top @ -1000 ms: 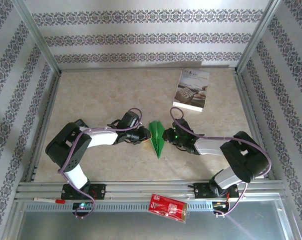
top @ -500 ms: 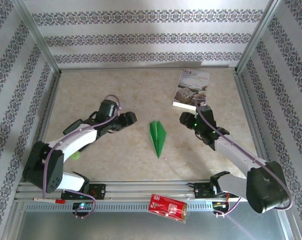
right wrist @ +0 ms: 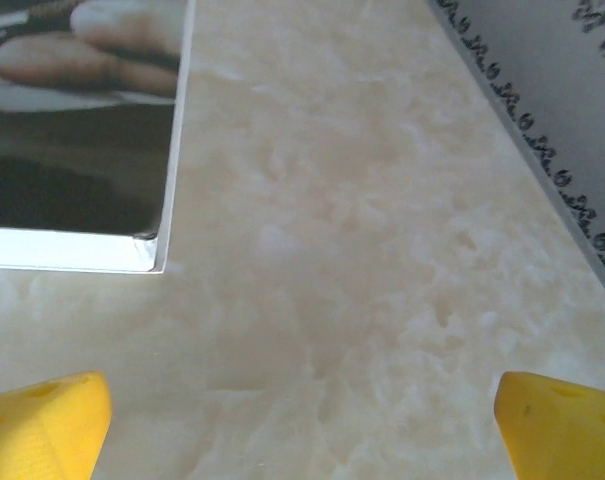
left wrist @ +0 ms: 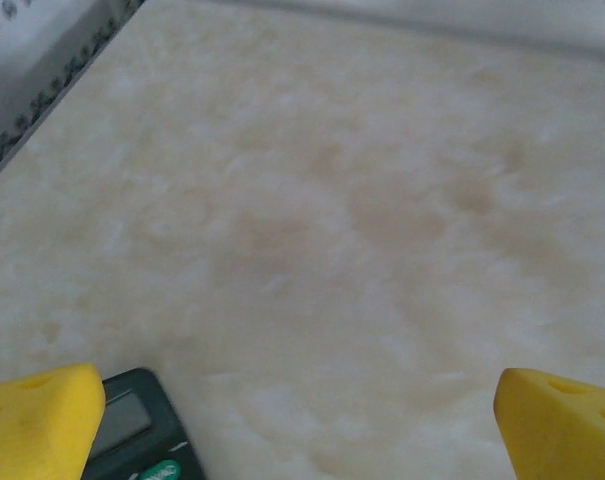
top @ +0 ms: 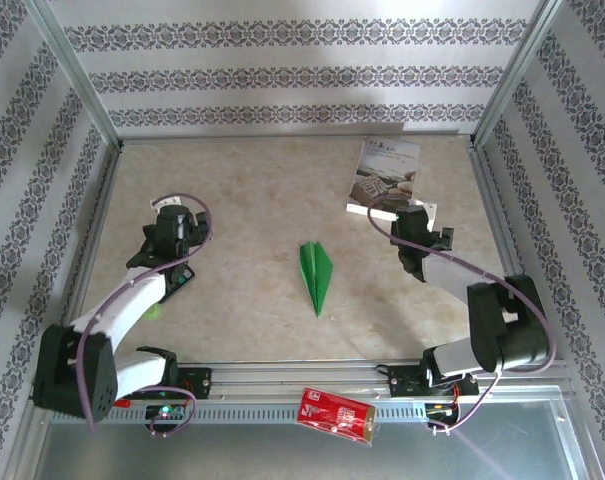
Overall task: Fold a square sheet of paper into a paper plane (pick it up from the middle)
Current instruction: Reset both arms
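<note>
Top view: paper plane (top: pixel 317 277) flat at mid-bench (top: pixel 242 190), between the arms, well apart from left gripper (top: pixel 170 222) and right gripper (top: pixel 414 218), the latter just beside the booklet (top: pixel 384 178).
Left wrist: yellow fingertips (left wrist: pixel 37 425) spread wide over the bench, a dark device by the left one.
Right wrist: fingertips (right wrist: pixel 562 425) likewise wide, booklet corner ahead.

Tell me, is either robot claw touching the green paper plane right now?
Apart. The top view shows the paper plane lying alone mid-table, bare tabletop separating it from the left gripper and the right gripper.

Top camera overlooks the table (top: pixel 252 200); both wrist cameras skim it closely, right sharing the booklet (top: pixel 384 180).
</note>
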Available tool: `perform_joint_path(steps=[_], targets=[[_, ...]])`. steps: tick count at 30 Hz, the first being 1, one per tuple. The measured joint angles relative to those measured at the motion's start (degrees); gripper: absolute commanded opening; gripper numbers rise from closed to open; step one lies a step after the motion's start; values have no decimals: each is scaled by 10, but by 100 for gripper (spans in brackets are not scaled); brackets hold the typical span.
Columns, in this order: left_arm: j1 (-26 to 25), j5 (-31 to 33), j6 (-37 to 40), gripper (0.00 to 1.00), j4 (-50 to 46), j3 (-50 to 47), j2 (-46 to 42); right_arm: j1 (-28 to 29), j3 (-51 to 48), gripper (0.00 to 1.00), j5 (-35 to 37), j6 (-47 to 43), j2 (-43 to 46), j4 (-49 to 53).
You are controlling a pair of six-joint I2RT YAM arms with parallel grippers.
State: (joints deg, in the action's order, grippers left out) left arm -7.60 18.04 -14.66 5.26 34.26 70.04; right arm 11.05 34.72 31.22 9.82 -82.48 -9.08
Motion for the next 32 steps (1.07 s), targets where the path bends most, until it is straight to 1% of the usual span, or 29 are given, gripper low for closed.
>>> perform_joint_path(steps=[2,6,8,9,13,15,23,27,32], targets=[[24,-12,23,100,55,-25,50,-9,-22,98,-24,-22,1,-56],[57,-53,68,100,162,-46,141,-65,-50,98,-96,-38,3,-151],[63,-73,84,100,198,-51,160,-89,-67,98,-130,-41,2,-208],[65,-87,92,100,236,-58,169,-97,-77,98,-146,-43,-2,-238],[69,-126,111,100,346,-94,187,-98,-102,98,-194,-53,-15,-304],[70,-141,118,100,392,-113,201,-98,-120,98,-208,-56,-32,-367],[70,-153,130,100,453,-123,209,-97,-141,98,-210,-57,-45,-426],[70,-153,130,100,478,-130,209,-93,-141,98,-210,-58,-45,-433],[70,-152,130,100,484,-136,209,-93,-141,98,-208,-58,-45,-435]])
